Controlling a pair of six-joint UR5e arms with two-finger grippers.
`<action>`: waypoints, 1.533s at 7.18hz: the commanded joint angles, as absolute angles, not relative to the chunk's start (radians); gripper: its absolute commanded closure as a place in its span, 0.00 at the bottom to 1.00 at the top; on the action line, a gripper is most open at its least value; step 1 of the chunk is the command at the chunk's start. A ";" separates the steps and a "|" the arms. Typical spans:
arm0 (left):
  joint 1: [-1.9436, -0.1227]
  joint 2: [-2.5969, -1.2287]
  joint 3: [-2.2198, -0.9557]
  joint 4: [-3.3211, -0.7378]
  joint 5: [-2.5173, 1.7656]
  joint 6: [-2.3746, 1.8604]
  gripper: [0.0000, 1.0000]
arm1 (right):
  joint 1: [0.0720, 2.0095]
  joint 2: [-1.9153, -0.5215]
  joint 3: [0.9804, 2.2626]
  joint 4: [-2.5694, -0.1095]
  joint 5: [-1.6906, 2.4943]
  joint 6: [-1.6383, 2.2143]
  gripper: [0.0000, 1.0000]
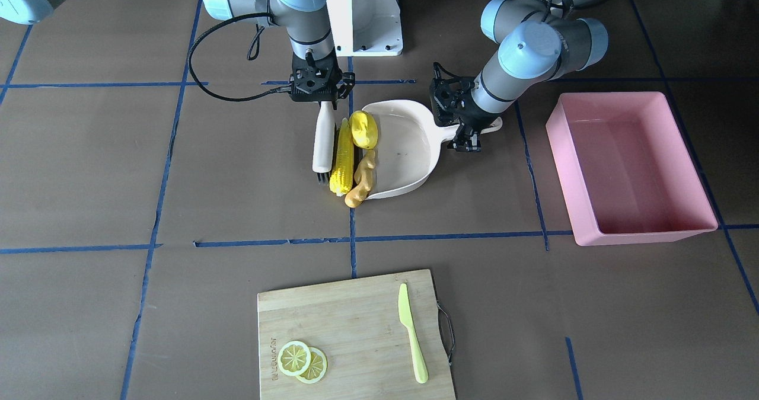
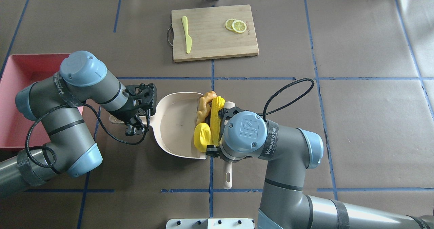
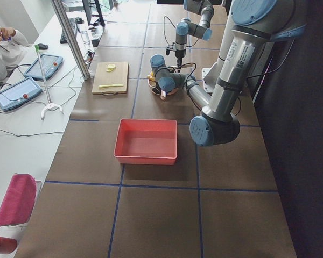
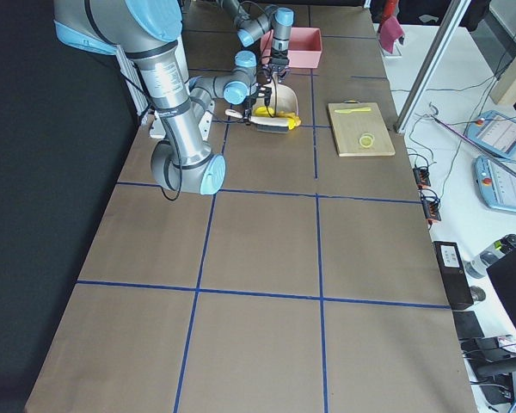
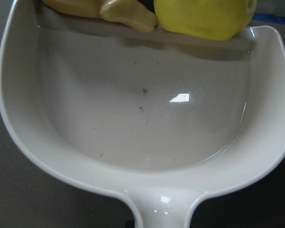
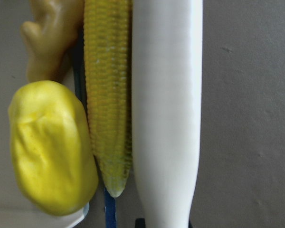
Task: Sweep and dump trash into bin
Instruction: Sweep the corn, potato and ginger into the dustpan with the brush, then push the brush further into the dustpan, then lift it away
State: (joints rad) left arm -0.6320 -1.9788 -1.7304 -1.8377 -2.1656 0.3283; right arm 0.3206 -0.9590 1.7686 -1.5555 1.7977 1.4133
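The trash [image 1: 344,166] is lying bunched at the open mouth of the cream dustpan [image 1: 409,151] on the table [image 1: 237,169]. The corn cob [image 1: 342,157] is resting lengthwise against the white brush [image 1: 323,139], the rounded yellow fruit [image 1: 363,129] is sitting on the pan's lip, and the ginger root [image 1: 363,179] is lying partly over that lip beside the corn. The right claw [image 1: 320,101] is clamping the brush, its fingers closed around the white body. The left claw [image 1: 467,134] is gripping the dustpan's handle. The pink bin [image 1: 563,175] is standing well apart from the dustpan, on the robot's left side of the table.
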 commanded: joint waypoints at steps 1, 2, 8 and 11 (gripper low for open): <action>-0.632 -1.979 -1.732 -1.838 -2.164 0.328 0.99 | 0.321 -0.928 1.743 -1.555 1.799 1.414 1.00; -0.632 -1.979 -1.730 -1.838 -2.164 0.328 0.99 | 0.321 -0.890 1.706 -1.555 1.799 1.414 1.00; -0.624 -1.979 -1.726 -1.838 -2.164 0.324 0.99 | 0.296 -0.838 1.687 -1.555 1.793 1.413 1.00; -0.624 -1.979 -1.726 -1.838 -2.164 0.324 0.99 | 0.279 -0.798 1.651 -1.554 1.784 1.414 1.00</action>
State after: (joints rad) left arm -0.6248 -1.9788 -1.7258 -1.8377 -2.1645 0.3238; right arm 0.2842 -0.8110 1.6618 -1.5551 1.7875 1.4141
